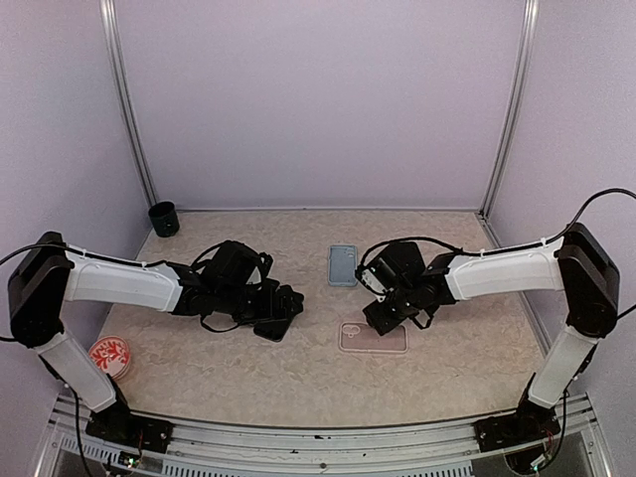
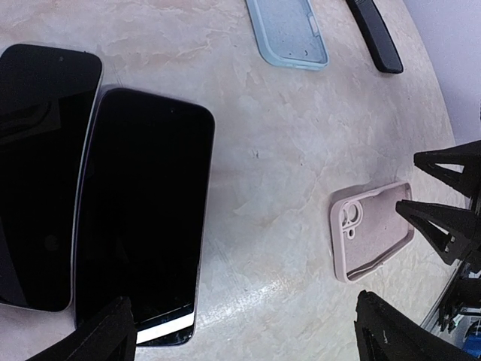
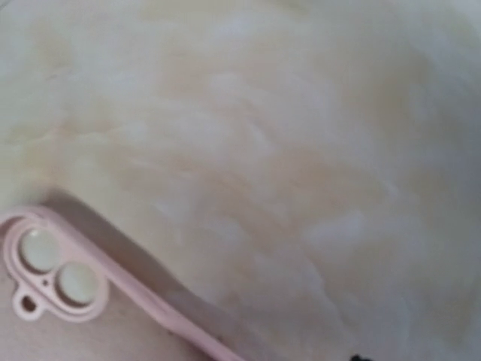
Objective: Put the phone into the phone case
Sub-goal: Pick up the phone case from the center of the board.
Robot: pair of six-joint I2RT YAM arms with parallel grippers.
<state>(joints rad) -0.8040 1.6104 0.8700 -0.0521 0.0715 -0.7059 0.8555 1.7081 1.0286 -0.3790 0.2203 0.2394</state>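
Note:
Two black-screened phones lie side by side on the table; the nearer one (image 2: 143,218) lies beside the other (image 2: 37,173). Only a dark corner of a phone (image 1: 275,329) shows under my left gripper (image 1: 283,306) in the top view. The left gripper (image 2: 244,335) is open wide and empty, hovering over the table just right of the phones. A pink phone case (image 2: 372,237) lies open side up, also seen in the top view (image 1: 373,338) and blurred in the right wrist view (image 3: 68,301). My right gripper (image 1: 395,310) hangs just above the case's far edge, fingers (image 2: 443,222) apart, holding nothing.
A light blue phone case (image 1: 343,265) lies further back, also in the left wrist view (image 2: 289,34). A dark slim object (image 2: 373,34) lies beside it. A black cup (image 1: 164,219) stands back left. A red-patterned dish (image 1: 110,358) sits near the left arm's base.

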